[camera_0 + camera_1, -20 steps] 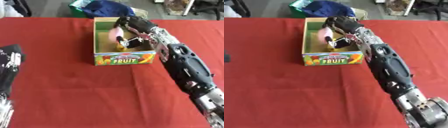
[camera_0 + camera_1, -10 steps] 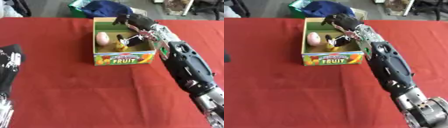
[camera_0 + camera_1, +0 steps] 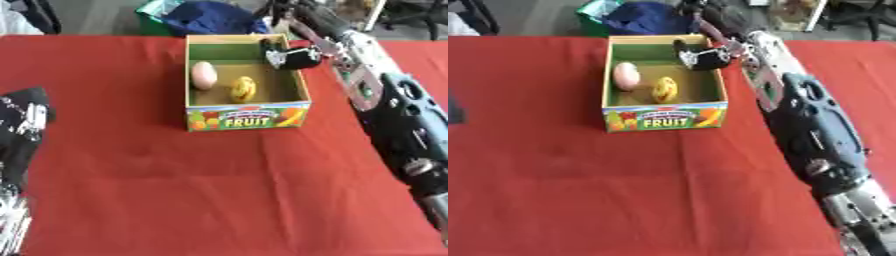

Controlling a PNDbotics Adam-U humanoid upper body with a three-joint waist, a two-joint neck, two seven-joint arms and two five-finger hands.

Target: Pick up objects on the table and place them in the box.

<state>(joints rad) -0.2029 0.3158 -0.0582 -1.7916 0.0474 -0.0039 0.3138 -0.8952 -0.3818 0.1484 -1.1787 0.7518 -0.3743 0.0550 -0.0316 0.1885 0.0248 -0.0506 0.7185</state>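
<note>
The cardboard fruit box (image 3: 247,116) stands open-topped on the red table, a little behind the middle. Inside it lie a pink egg-shaped object (image 3: 204,75) at the left and a small yellow object (image 3: 243,88) beside it. My right hand (image 3: 292,56) hangs over the box's far right corner, fingers relaxed and holding nothing; its arm (image 3: 798,105) runs down the right side of the view. My left hand (image 3: 23,121) rests idle at the left edge, well away from the box.
A blue cloth bundle (image 3: 210,18) and a green container (image 3: 598,10) sit just beyond the table's far edge behind the box. Red tablecloth (image 3: 219,190) spreads in front of the box.
One second ago my right hand held the pink object over the box. It now lies inside at the left, and the hand has drawn back to the far right corner.
</note>
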